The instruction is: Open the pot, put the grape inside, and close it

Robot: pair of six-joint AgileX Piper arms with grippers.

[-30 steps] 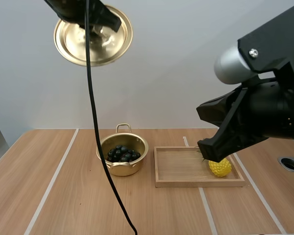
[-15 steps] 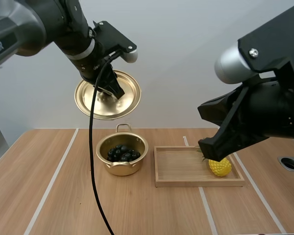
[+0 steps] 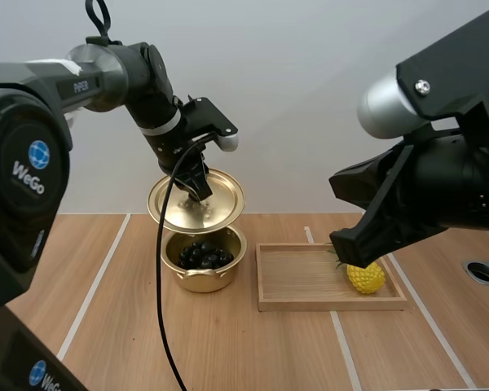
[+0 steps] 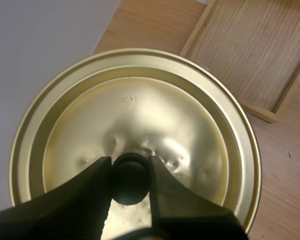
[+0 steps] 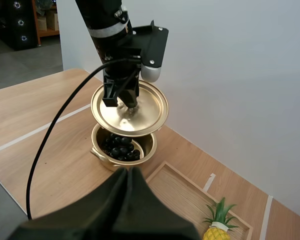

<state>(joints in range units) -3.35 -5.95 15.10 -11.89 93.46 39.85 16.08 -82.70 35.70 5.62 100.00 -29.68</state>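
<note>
**A robot test lab, set up as a tabletop work cell.**
Two robot arms stood over a wooden table (image 3: 106,326): the left arm (image 3: 114,65) carried printed PiPER and WeGo labels, and the right arm (image 3: 440,187) was bulky and black. White lines (image 3: 87,303) split the tabletop into lanes, and a round port (image 3: 482,273) was set into it at 3 o'clock. A blank pale wall (image 3: 310,98) stood at 12 o'clock. The goods looked like props: a small gold pot (image 3: 202,281) and, at its 3 o'clock, a wooden tray (image 3: 326,305) holding a toy pineapple (image 3: 365,278).

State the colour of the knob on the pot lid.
Black knob, clearest in the left wrist view.
</note>
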